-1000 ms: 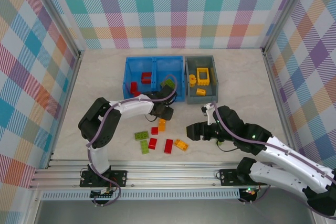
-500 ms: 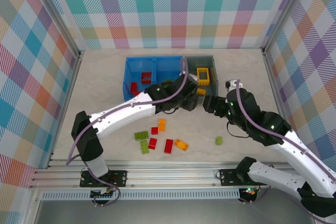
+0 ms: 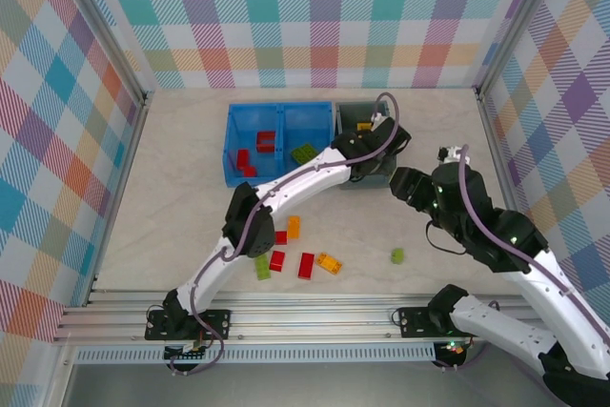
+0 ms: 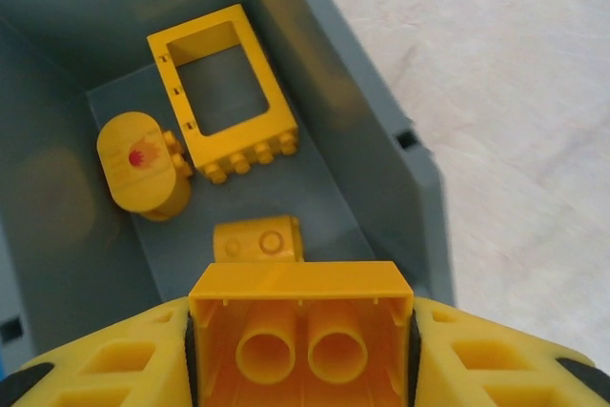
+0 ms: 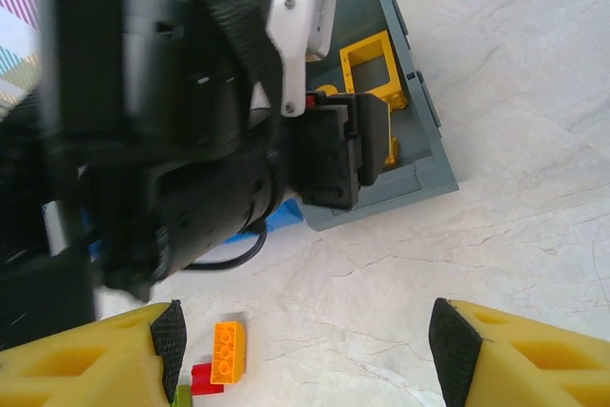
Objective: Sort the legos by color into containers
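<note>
The yellow brick [image 4: 300, 316] is clamped between the fingers of the left gripper [image 4: 303, 361], its hollow underside facing the wrist camera. It hangs over the near end of the grey bin [image 4: 362, 140], on the far right of the table beside the blue bin [image 3: 232, 145]. Already lying in the grey bin are a yellow frame [image 4: 229, 83], a round yellow piece [image 4: 143, 164] and a small yellow brick [image 4: 257, 240], the last almost directly under the held one. The likely next move is to open the jaws. The held brick hides the bin's near wall, so I cannot tell whether it is fully inside that rim. If it is not, it could strike the edge and tumble back to the table. It could also land on the small brick and bounce. The left arm is stretched far across, and the right gripper [image 3: 405, 185], its jaws apart and empty, hovers just to the right of the grey bin. If either arm swings sideways, the two could clip each other or nudge the bin. Nearer, the loose legos [image 3: 306, 265] and a lone green brick [image 3: 396, 255] wait on the table.
</note>
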Robot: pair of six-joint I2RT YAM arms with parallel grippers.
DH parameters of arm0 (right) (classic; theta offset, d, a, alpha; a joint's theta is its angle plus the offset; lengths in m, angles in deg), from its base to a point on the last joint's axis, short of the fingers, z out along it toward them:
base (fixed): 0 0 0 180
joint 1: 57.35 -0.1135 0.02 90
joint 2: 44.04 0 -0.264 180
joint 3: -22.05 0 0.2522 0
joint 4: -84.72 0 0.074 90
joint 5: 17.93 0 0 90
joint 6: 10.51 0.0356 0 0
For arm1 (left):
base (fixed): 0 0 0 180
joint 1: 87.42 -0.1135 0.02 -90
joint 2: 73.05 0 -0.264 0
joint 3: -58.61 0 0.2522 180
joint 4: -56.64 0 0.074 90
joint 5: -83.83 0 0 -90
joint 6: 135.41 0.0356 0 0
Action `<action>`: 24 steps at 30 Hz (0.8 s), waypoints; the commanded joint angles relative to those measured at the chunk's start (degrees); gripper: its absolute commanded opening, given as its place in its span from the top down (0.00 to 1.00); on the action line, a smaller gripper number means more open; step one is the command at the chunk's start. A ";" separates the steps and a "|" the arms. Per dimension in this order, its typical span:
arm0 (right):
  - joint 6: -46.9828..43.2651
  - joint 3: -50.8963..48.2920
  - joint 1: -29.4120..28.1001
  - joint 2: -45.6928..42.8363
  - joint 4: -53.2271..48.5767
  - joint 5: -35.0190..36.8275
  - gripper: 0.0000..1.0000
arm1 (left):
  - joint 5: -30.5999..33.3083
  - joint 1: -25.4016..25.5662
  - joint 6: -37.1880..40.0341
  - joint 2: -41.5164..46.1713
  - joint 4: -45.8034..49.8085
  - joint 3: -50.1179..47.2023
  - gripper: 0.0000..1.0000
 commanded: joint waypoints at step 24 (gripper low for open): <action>-1.40 -4.81 0.35 -2.16 2.96 -5.48 0.29 | -7.68 -4.93 -2.89 -8.68 -3.86 8.66 0.27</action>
